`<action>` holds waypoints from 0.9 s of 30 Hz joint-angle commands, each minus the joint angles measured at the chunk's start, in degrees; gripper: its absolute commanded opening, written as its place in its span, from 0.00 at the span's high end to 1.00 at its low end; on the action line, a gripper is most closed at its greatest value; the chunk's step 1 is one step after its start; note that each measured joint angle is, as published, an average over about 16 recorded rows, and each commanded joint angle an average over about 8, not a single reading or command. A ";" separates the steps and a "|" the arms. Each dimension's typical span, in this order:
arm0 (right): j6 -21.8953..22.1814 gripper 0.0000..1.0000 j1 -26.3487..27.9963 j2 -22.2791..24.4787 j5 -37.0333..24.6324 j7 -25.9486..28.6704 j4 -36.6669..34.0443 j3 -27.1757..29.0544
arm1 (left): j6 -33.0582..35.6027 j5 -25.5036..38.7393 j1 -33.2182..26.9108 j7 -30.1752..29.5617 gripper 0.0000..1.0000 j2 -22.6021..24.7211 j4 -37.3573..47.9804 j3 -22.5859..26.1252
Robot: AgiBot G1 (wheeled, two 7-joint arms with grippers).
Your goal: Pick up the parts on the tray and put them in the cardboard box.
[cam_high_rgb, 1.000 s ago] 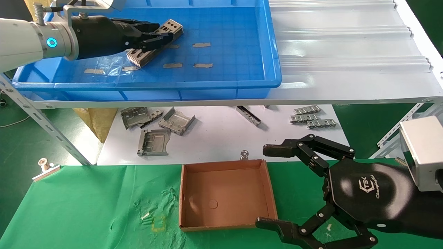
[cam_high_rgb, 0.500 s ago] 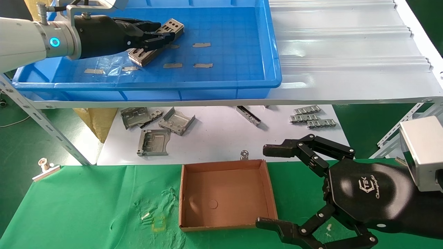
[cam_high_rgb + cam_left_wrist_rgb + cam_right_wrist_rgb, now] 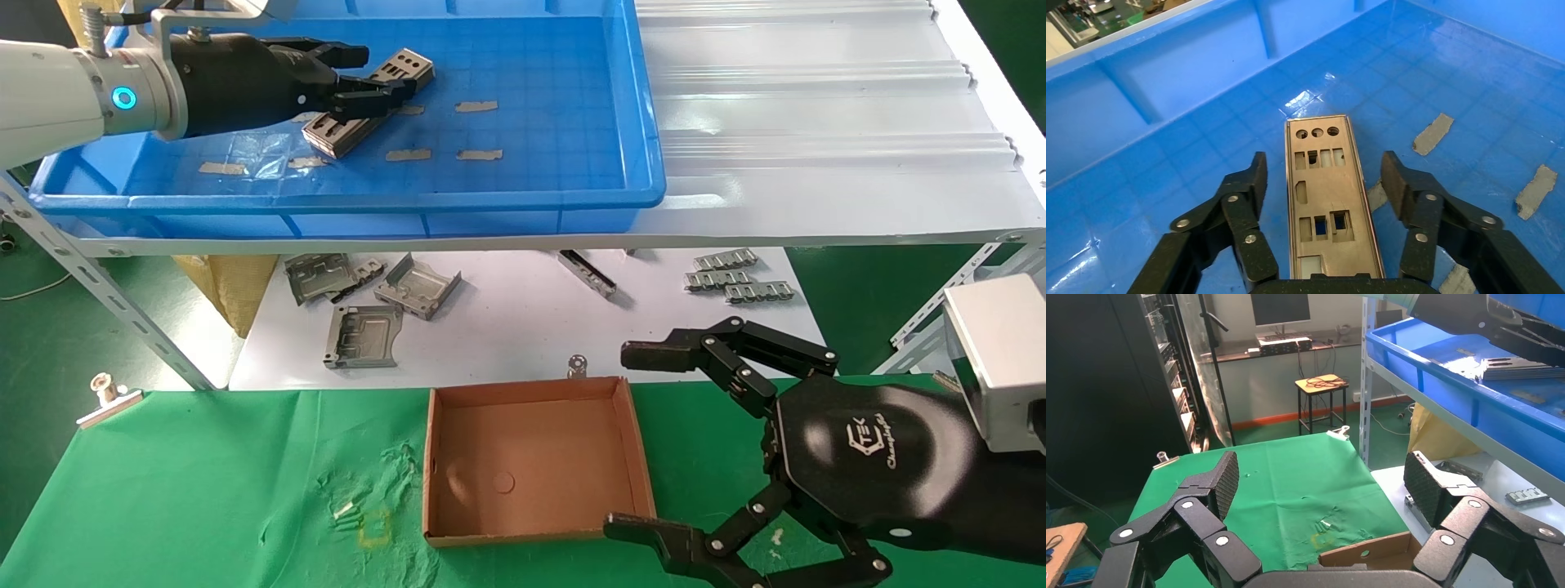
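Since a second ago: left gripper (image 3: pixel 359 75), upper left of the head view, has spread its fingers. They were pinched close over the stack of parts (image 3: pixel 368 100); now they stand apart, one either side. Parts, box and right arm unchanged.

Near to far, head view:

Lower right: right gripper (image 3: pixel 645 445), fingers spread wide, nothing between them, beside the right wall of the cardboard box (image 3: pixel 535 467). Idle.

Lower centre: cardboard box on the green cloth (image 3: pixel 188 482). Floor bare save the round mark. No part delivered.

Middle of frame: white sheet under the shelf carrying folded brackets (image 3: pixel 372 302) at left and ridged strips (image 3: pixel 735 278) at right. Not task items.

Top of frame: the tray (image 3: pixel 572 163) on the shelf. The parts lie diagonally at its upper left, apparently several plates stacked; count cannot be told. Tan tape bits on the tray floor nearby.

Left wrist view: the top plate (image 3: pixel 1324 196) lies flat on the tray floor, running lengthwise down the centre of the frame between the two fingers (image 3: pixel 1248 190). Blue shows on both sides between pads and plate edges, so nothing is gripped. Fingers look low, near floor level, though whether the tips touch the floor cannot be told.

Progress, as a judgement: nothing done. Step in hand is lining up for the first pick. Left to do: close on the plate's long edges, lift clear of the tray wall, carry down to the box, release; repeat for the remaining plates.
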 commanded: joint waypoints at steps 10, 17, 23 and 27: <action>0.00 0.00 0.00 0.00 0.00 0.00 0.00 0.00 | 0.14 -0.16 -0.01 -0.36 1.00 0.04 0.28 -0.11; 0.00 0.00 0.00 0.00 0.00 0.00 0.00 -0.01 | 0.07 -0.09 0.01 -0.44 1.00 0.11 0.31 -0.06; 0.00 0.00 0.00 0.00 0.00 0.00 0.00 -0.01 | 0.18 -0.02 0.08 -0.59 1.00 0.13 0.37 -0.01; 0.00 0.00 0.00 0.00 0.01 0.00 0.00 -0.01 | 0.35 -0.03 0.05 -0.64 1.00 0.06 0.33 -0.02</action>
